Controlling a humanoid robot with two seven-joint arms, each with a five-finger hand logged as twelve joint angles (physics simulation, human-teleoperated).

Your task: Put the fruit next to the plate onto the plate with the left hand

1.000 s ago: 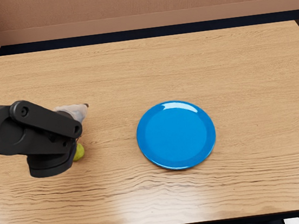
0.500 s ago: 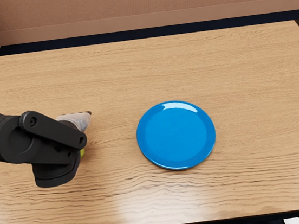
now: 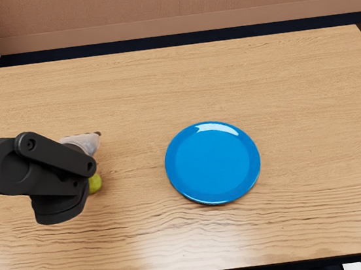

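A small yellow-green fruit [image 3: 95, 183] lies on the wooden table [image 3: 180, 82], left of the round blue plate [image 3: 212, 162] and a hand's width from its rim. My left hand [image 3: 83, 145] comes in from the left edge on a black arm. The bulky black wrist hangs right over the fruit and covers most of it, so only a sliver shows at the wrist's right side. Only a pale tip of the hand sticks out behind the wrist. Whether the hand holds the fruit is hidden. The plate has nothing on it.
A low brown wall [image 3: 173, 24] runs along the table's far edge, with another wall at the left corner. Nothing else stands on the table.
The left arm shifted a little right and down half a second ago, hiding the fruit more, and has since drawn back left. The fruit lies where it did. The plate has not moved.
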